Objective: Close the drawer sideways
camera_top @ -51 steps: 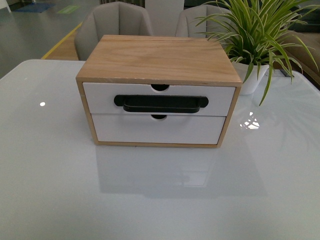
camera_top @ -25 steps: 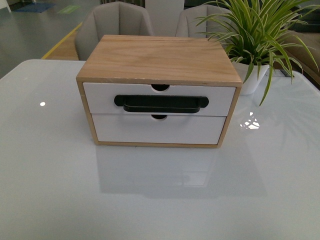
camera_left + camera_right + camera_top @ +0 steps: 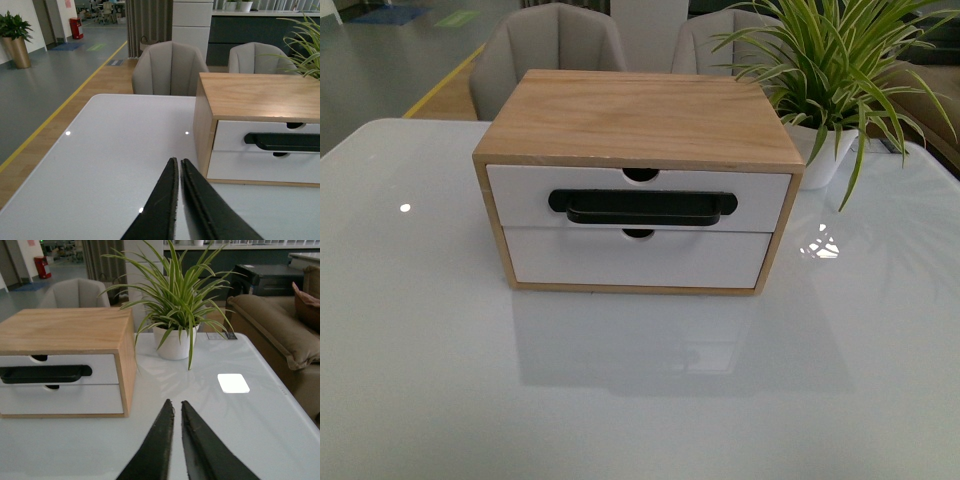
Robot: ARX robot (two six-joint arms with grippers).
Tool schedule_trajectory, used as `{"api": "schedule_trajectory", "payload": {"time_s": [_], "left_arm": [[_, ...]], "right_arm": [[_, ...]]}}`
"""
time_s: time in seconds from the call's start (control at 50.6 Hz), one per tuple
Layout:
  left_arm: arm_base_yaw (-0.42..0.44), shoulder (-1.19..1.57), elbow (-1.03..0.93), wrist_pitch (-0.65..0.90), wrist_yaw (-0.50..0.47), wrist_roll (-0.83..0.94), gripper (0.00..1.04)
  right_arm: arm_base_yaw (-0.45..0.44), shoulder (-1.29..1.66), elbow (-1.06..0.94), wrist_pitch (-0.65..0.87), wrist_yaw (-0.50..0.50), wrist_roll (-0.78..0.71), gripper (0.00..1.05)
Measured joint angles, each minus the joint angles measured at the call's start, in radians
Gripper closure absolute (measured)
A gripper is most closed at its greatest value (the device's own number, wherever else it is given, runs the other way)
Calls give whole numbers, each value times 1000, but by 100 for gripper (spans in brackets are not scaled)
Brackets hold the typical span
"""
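Observation:
The drawer (image 3: pixel 520 196) is the upper one of a wooden cabinet (image 3: pixel 635 115): white front, wide black bar handle (image 3: pixel 641 207), semicircular notch in its top edge. Its front sits level with the cabinet frame. Neither arm shows in the front view. The left wrist view shows my left gripper (image 3: pixel 178 160) shut and empty above the table, off the cabinet's left side, with the drawer (image 3: pixel 230 136) ahead. In the right wrist view my right gripper (image 3: pixel 176 402) is shut and empty off the cabinet's right side, the drawer (image 3: pixel 102 368) in sight.
A plain white lower drawer (image 3: pixel 635 258) sits under the handled one. A potted spider plant (image 3: pixel 825 75) stands by the cabinet's right rear corner on the glossy white table (image 3: pixel 640 400). Grey chairs (image 3: pixel 548 50) stand behind the table, a sofa (image 3: pixel 280 325) to the right.

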Motion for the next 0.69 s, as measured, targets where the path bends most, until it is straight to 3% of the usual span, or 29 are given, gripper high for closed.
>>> {"api": "schedule_trajectory", "payload": {"time_s": [0.138, 0.415, 0.692], "left_arm": [[0, 0, 0, 0, 0, 0, 74], [0, 0, 0, 0, 0, 0, 8], [0, 0, 0, 0, 0, 2, 9]], "right_arm": [[0, 0, 0, 0, 0, 0, 71], [0, 0, 0, 0, 0, 1, 7], [0, 0, 0, 0, 0, 1, 9]]}}
